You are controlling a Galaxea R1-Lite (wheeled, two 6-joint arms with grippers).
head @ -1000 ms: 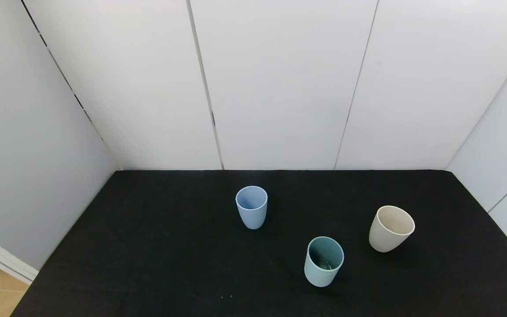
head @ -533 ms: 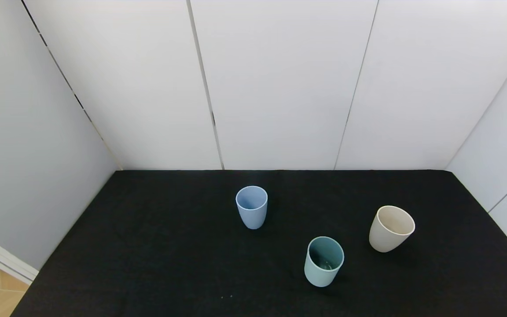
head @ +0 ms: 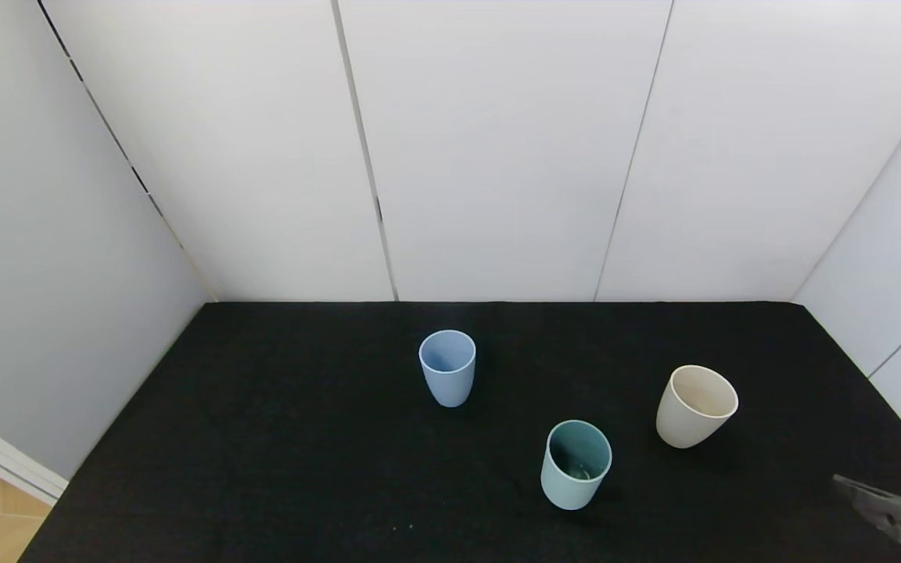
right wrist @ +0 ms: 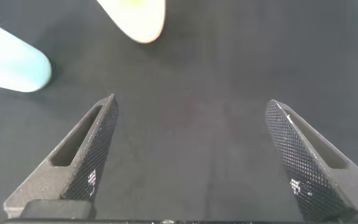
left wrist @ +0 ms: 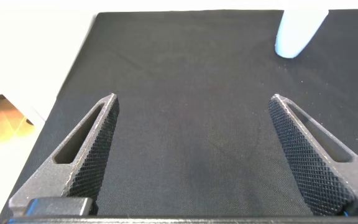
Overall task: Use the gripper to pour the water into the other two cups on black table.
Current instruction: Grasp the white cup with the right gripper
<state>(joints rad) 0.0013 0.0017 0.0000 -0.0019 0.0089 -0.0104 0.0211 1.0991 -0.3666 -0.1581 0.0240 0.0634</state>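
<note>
**Three cups, one tippy grasp ahead**

Three cups stand apart on the black counter (head: 278, 438): the cream cup (head: 695, 406) at about 4 o'clock from the blue cup (head: 447, 367), the teal cup (head: 575, 464) at 5 o'clock. A faint glint of water shows only in the teal cup. The right gripper (right wrist: 188, 155), released and empty, sits at the counter's near right edge; a skewed approach could knock the cream cup over. The left gripper (left wrist: 194, 152) hangs spread, nothing held.
</note>
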